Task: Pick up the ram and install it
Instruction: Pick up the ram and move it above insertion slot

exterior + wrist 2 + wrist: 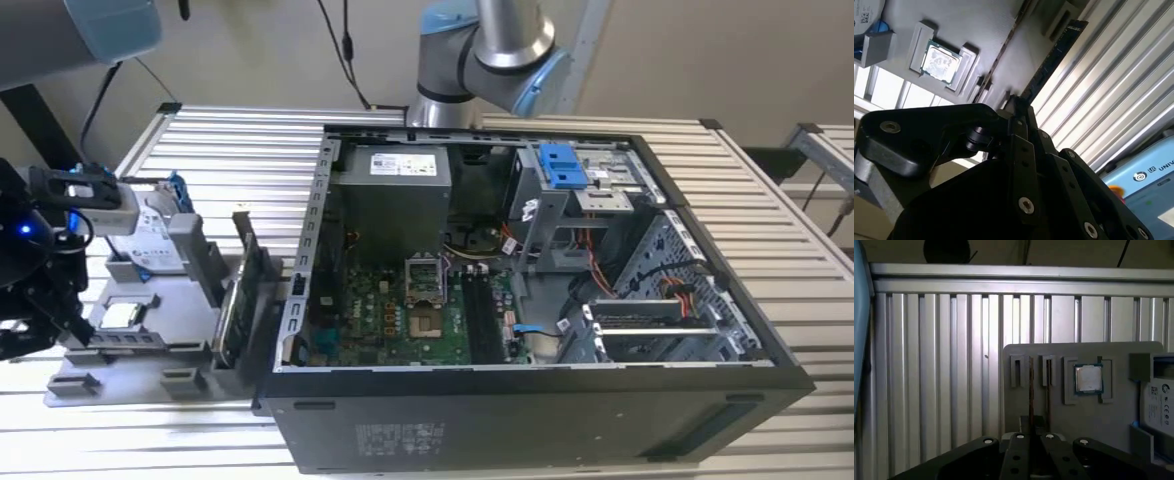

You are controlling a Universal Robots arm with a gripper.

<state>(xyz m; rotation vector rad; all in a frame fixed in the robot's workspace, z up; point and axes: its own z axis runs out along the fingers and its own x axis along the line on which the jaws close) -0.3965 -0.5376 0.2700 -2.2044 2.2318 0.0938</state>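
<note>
The ram (1054,57) is a slim dark stick held in my gripper, clear of its slot in the grey holder tray (1134,440). In the first wrist view I see the ram (1030,395) edge-on as a thin line running under my gripper (1034,437). In the second wrist view my gripper (1016,104) is shut on the near end of the stick, whose far end reaches out above the tray. In the exterior view the gripper (67,328) hangs low over the tray (160,380) at that view's left.
The tray also carries a processor chip (1088,378), a silver hard drive (147,240) and an upright green card (234,300). An open computer case (534,420) with its motherboard (427,310) lies at the exterior view's right, on a slatted metal table (787,270).
</note>
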